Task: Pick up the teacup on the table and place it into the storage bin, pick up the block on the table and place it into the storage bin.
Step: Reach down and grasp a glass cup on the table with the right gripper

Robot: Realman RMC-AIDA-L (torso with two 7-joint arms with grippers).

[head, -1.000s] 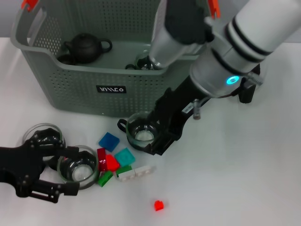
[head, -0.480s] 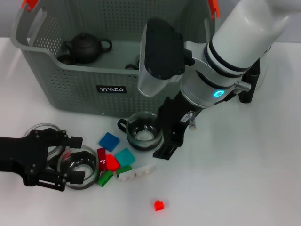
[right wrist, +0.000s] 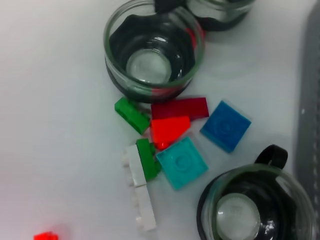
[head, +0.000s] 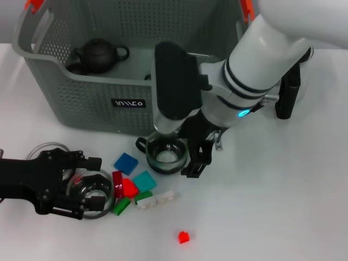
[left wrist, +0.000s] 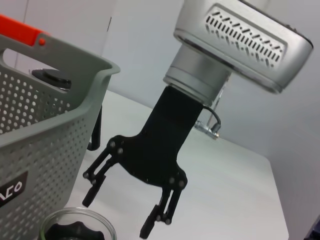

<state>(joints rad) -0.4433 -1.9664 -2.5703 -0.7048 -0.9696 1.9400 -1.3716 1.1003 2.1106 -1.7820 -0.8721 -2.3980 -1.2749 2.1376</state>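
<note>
Three glass teacups stand on the white table in front of the storage bin [head: 81, 103]. My right gripper [head: 187, 162] hangs open just right of the teacup with a black handle [head: 165, 152], with nothing between its fingers; the left wrist view shows its spread fingers [left wrist: 92, 192]. My left gripper [head: 87, 184] is at the near left, open, well above a handleless teacup [head: 89, 191]. The third teacup [head: 46, 151] stands behind it. Several blocks lie between the cups: blue [head: 126, 162], teal [head: 144, 181], red [head: 129, 188], green [head: 122, 206], white [head: 157, 198].
A dark teapot [head: 98, 54] sits inside the bin at its left end. A small red block [head: 184, 236] lies alone near the front edge. My right arm's white forearm [head: 261, 60] reaches over the bin's right end. Bare table lies to the right.
My right gripper has come down beside the handled teacup, at its right side, and its arm has swung left over the bin. My left gripper has moved slightly right above the handleless teacup.
</note>
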